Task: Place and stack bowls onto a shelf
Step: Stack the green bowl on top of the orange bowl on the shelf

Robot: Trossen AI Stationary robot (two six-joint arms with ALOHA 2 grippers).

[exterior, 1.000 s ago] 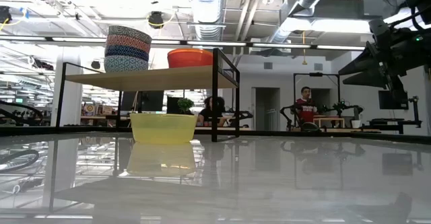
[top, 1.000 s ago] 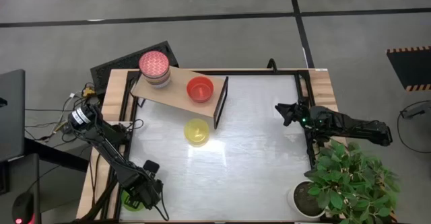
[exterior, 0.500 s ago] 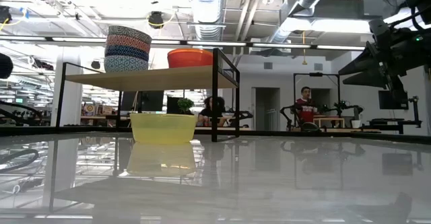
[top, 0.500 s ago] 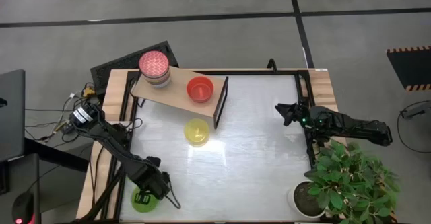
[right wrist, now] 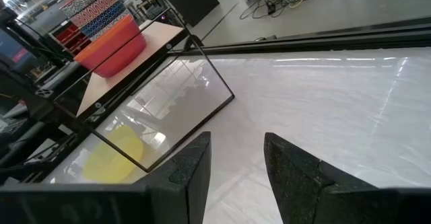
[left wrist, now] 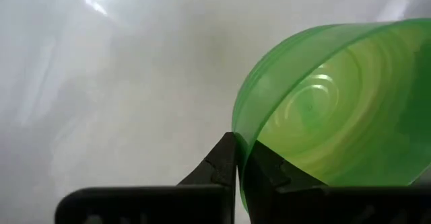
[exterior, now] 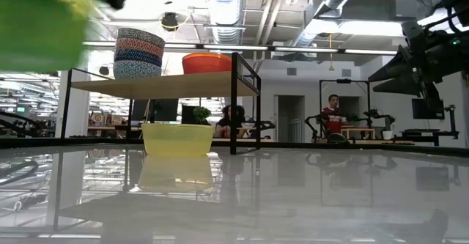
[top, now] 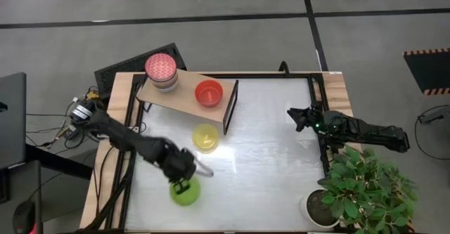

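The left gripper (left wrist: 237,173) has its fingers clamped on the green bowl's (top: 185,192) rim above the worktop (top: 267,157), while the right gripper's (right wrist: 236,157) fingers stand apart, empty.

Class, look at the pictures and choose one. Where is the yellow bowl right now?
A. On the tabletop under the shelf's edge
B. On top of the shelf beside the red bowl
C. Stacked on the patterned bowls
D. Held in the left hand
A. The yellow bowl sits on the tabletop below the shelf; the left hand grips the green bowl instead.
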